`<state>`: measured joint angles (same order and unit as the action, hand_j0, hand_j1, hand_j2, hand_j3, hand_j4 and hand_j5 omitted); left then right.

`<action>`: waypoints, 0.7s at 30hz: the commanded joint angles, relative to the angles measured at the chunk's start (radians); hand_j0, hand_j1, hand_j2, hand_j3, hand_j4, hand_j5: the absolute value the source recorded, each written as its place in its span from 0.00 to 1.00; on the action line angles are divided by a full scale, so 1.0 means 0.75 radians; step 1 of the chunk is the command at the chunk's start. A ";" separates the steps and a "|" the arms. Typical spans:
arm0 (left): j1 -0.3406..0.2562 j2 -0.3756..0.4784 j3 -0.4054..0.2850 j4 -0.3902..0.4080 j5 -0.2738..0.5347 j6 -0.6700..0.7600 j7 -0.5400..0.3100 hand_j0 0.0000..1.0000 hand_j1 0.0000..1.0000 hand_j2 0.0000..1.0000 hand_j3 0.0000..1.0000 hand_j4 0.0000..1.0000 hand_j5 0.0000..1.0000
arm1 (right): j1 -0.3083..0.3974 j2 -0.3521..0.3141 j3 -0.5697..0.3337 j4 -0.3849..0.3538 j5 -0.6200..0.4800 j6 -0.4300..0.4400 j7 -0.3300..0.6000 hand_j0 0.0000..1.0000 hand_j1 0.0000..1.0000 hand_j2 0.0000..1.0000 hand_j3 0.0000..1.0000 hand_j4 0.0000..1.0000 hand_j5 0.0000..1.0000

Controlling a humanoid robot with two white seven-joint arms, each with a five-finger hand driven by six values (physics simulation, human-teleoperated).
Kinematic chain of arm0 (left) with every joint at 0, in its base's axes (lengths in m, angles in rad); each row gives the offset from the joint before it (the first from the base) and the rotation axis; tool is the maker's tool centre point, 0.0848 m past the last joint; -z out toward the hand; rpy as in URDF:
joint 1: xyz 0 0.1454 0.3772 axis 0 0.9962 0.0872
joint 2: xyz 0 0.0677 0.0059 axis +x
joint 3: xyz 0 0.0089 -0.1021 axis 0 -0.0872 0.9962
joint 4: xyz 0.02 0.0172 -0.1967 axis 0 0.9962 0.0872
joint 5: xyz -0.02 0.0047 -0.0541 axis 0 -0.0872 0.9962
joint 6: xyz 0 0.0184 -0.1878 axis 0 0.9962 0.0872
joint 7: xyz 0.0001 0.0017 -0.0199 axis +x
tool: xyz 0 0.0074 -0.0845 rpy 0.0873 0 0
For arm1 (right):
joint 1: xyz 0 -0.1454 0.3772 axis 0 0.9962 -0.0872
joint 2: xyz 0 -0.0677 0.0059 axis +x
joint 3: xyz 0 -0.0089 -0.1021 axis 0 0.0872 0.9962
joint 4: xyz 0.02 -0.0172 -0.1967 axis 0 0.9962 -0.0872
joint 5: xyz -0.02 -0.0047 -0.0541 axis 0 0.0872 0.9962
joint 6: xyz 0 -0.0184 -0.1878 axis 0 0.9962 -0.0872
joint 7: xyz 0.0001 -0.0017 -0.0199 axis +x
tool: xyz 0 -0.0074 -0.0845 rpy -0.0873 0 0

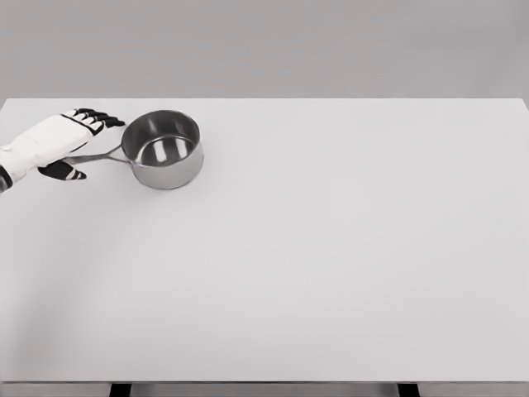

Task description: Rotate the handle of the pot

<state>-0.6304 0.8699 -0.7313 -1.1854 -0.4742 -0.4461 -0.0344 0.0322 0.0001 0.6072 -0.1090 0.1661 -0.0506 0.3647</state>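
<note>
Head view, far left: left hand (64, 142) entering from the left edge, over the handle (97, 155) of the pot (163, 150). Fingers (99, 119) stretched above the handle toward the pot's rim, thumb (66, 173) below it, handle passing between them. Loosely cupped around the handle rather than clamped, as far as visible; firm contact impossible to confirm from this angle.

Just right of the hand: steel pot, upright, empty, on the white table (331, 265), in the far left part of the tabletop. Handle pointing left and slightly toward the near edge, straight into the hand.

Further right: bare tabletop only. Right arm nowhere in view.

Progress, as a judgement: reach apparently finished, hand placed on the handle, but no sign readable here of how much turning is done. Likely early or middle of the job. Remaining: sweeping the handle around so the pot pivots on its base, then letting go. Main risk: pot sliding across the table instead of spinning in place.
</note>
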 commanded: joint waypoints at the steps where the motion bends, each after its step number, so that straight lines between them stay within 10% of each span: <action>1: -0.002 -0.017 0.002 0.022 0.002 0.030 0.001 1.00 1.00 1.00 1.00 1.00 1.00 | 0.000 0.000 0.000 0.000 -0.001 0.000 0.001 1.00 1.00 1.00 1.00 1.00 1.00; 21: -0.039 -0.102 0.000 0.069 -0.122 0.245 0.019 1.00 1.00 1.00 1.00 1.00 1.00 | 0.000 0.000 0.000 0.000 -0.001 0.000 0.000 1.00 1.00 1.00 1.00 1.00 1.00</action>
<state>-0.6596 0.7974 -0.7322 -1.1341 -0.5631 -0.2812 -0.0260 0.0322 0.0001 0.6072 -0.1090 0.1657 -0.0505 0.3645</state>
